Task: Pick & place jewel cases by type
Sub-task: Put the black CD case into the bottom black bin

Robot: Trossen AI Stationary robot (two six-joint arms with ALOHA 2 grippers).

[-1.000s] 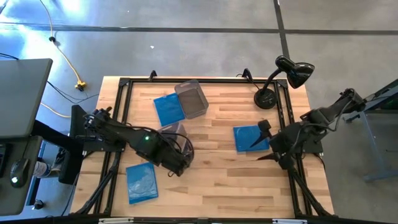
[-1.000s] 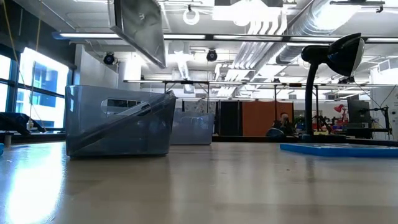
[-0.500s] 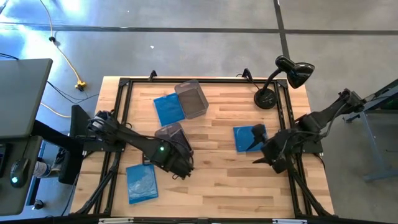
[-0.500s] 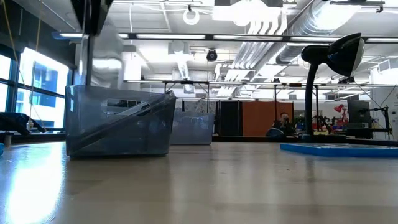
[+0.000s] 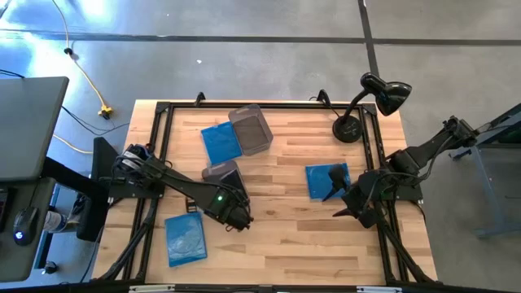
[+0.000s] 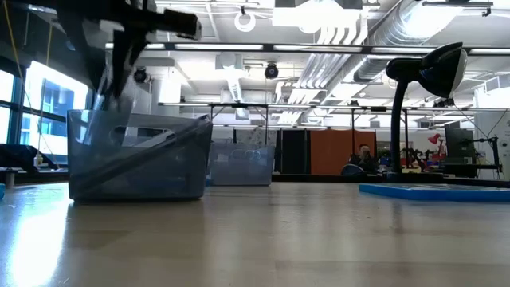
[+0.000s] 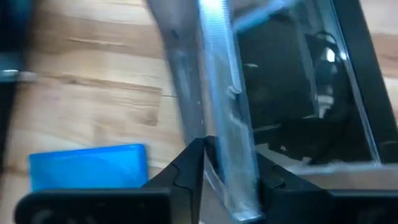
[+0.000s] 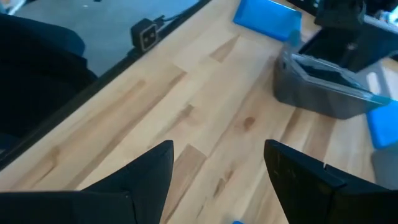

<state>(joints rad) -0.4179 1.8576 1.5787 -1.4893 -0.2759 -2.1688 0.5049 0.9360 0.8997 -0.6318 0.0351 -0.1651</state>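
Seen from above, a blue jewel case (image 5: 186, 238) lies flat at the near left of the wooden table (image 5: 285, 244). Just beyond it, the left hand (image 5: 236, 218) is putting a clear jewel case into a grey tub (image 7: 214, 93), which holds a dark jewel case (image 6: 143, 155) leaning at a slant. To the right, the right hand (image 5: 335, 184) hovers with fingers spread over a second blue case (image 5: 319, 181). Farther back, a third blue case (image 5: 218, 142) lies touching another tub (image 5: 251, 129), near a black desk lamp (image 5: 366, 102).
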